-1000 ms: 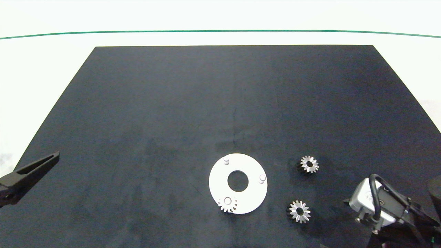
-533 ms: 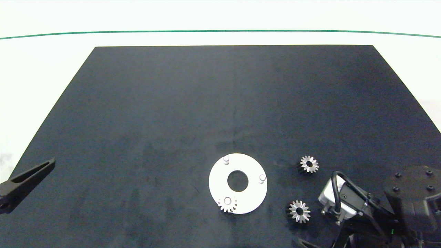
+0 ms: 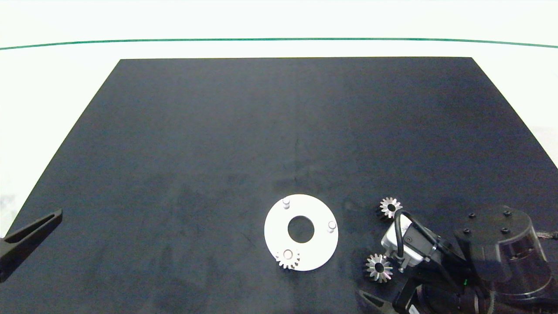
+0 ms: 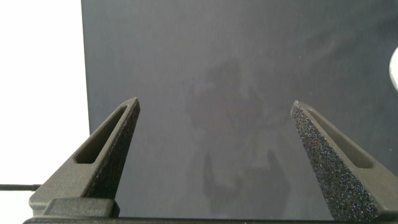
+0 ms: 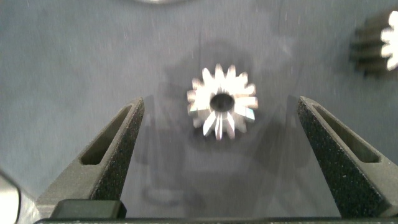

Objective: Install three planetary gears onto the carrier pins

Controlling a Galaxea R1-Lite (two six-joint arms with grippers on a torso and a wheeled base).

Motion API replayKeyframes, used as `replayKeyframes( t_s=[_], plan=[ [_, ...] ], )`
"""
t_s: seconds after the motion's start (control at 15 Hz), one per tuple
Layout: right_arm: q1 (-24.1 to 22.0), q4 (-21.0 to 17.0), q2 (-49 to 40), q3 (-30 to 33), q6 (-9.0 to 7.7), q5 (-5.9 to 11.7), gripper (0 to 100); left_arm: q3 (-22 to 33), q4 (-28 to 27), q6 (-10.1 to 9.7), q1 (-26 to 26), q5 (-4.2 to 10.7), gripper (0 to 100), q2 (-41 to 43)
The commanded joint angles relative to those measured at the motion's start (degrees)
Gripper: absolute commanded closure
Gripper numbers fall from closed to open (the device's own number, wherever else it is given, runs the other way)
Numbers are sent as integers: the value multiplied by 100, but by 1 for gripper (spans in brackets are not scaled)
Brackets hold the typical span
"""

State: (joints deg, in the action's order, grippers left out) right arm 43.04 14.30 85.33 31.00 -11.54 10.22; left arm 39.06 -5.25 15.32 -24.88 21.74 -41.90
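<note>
Moved further in from the lower right of the head view since a second ago: right arm, wrist camera housing (image 3: 403,244) now sitting between the two loose gears. Slid back toward the lower left edge: left gripper (image 4: 214,155), only one dark finger (image 3: 30,231) showing in the head view.

Right gripper (image 5: 217,155) spread wide, holding nothing, fingers (image 5: 112,155) flanking the nearer loose gear (image 5: 222,101) without touching it. Same gear in head view (image 3: 379,267) lying flat on the black mat (image 3: 218,131), lower right of frame, dark centre hole facing up, just left of the wrist housing. Second loose gear (image 3: 389,207) above it in the frame, partly overlapped by the black cable of the wrist; seen also at the upper right edge of the right wrist view (image 5: 379,43). Both well apart from the disc's rim.

Left gripper open wide as well, empty, over bare mat near the mat's left border.

White disc (image 3: 320,248) lying flat, lower centre of the head view, big centre hole showing the mat through it. Three carrier pins upright in a triangle: upper pin (image 3: 286,202) bare, right pin (image 3: 331,225) bare, lower-left pin (image 3: 287,254) carrying the third gear (image 3: 288,259), seated flat on the disc with teeth overhanging the disc's lower-left rim.

Pale table surface (image 3: 279,22) around the mat, thin green line (image 3: 279,39) running across the top of the frame.
</note>
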Motion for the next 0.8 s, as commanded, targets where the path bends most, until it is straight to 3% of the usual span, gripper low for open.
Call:
replayKeyframes(
  t_s=[0.07, 0.8],
  plan=[
    [37, 47, 124, 2, -14, 16, 0, -4, -46, 6, 1, 15, 0, 68],
    [11, 47, 141, 38, -14, 16, 21, -4, -63, 6, 1, 6, 0, 103]
  ],
)
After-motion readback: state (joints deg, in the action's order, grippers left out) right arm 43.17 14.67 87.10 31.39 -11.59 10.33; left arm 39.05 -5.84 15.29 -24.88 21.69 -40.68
